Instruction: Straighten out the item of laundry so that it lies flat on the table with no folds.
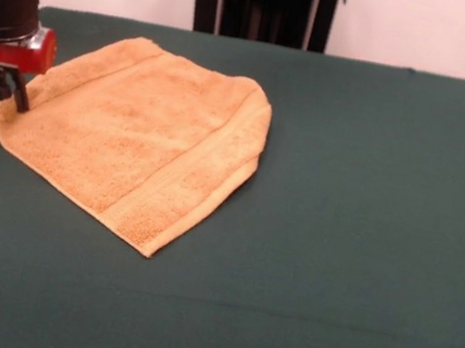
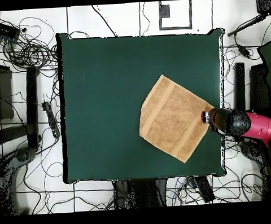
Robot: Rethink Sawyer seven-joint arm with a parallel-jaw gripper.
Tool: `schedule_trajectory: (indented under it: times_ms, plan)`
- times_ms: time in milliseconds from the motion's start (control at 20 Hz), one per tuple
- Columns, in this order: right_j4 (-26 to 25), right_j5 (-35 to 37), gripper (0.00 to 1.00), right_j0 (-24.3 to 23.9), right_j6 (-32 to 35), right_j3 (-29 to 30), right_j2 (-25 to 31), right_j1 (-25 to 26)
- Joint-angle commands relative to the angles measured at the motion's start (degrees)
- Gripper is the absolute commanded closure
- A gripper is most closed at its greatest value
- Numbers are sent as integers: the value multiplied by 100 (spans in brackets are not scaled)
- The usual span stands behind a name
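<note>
The orange-tan towel (image 1: 140, 135) lies spread on the green table (image 1: 337, 247), turned like a diamond, on the left half of the front view. Band stripes run near two opposite edges. Its far right corner (image 1: 261, 102) looks rounded, as if tucked under; the rest lies mostly flat. My gripper (image 1: 10, 94) is down at the towel's left corner, touching or just above its edge. In the overhead view the towel (image 2: 172, 117) lies right of the table's (image 2: 103, 107) middle, with the gripper (image 2: 206, 117) at its right corner. How the jaws stand is not clear.
The black pedestal (image 1: 262, 4) stands at the table's far side. The gripper is close to the table's side edge (image 2: 221, 101). Cables (image 2: 27, 49) and stands lie on the floor round the table.
</note>
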Motion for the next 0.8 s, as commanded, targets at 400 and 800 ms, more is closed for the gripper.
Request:
schedule_trajectory:
  times_ms: [400, 800]
  plan:
    - [-369, 542, 100, 4, -2402, -583, 581, 541]
    - [-344, 534, 100, 20, -2403, -621, 559, 557]
